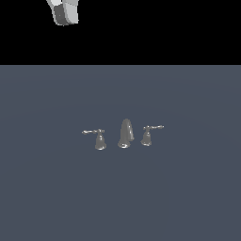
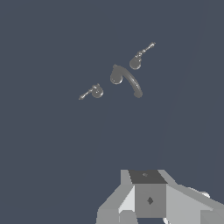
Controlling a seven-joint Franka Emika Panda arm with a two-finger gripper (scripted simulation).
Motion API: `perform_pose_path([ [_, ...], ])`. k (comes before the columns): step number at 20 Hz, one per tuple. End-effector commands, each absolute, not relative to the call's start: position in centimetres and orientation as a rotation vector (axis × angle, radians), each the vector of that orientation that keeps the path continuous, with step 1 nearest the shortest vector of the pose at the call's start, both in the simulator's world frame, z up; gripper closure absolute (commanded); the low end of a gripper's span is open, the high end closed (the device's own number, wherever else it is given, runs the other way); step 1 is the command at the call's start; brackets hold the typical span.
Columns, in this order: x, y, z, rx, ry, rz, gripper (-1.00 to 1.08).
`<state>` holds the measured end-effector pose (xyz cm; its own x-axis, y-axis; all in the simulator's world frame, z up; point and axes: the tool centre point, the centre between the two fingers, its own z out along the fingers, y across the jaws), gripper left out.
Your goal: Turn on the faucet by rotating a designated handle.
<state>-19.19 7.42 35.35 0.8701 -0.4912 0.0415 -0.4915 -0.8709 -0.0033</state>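
Table point(image 1: 47, 188): flat, uniform slate-blue, unmarked; black void behind its far edge. Faucet point(image 1: 125, 134) sits mid-table, three separate pieces in a row. Handle point(image 1: 99, 140) with near-level lever stands at the exterior view's left of the spout. Jaws point(image 1: 64, 12) high above, well apart; opening cannot be told, nothing visibly held.

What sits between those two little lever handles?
The curved spout stands between the near-level handle and its slanted twin, touching neither; both views show it.
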Motion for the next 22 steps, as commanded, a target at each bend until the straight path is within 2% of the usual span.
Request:
perform_pose_path([
  [1, -18.3, 8.2, 33.7, 3.009, -0.88, 0.061, 1.08],
  [22, -10.6, 11.9, 21.8, 2.787, -1.462, 0.029, 1.08],
])
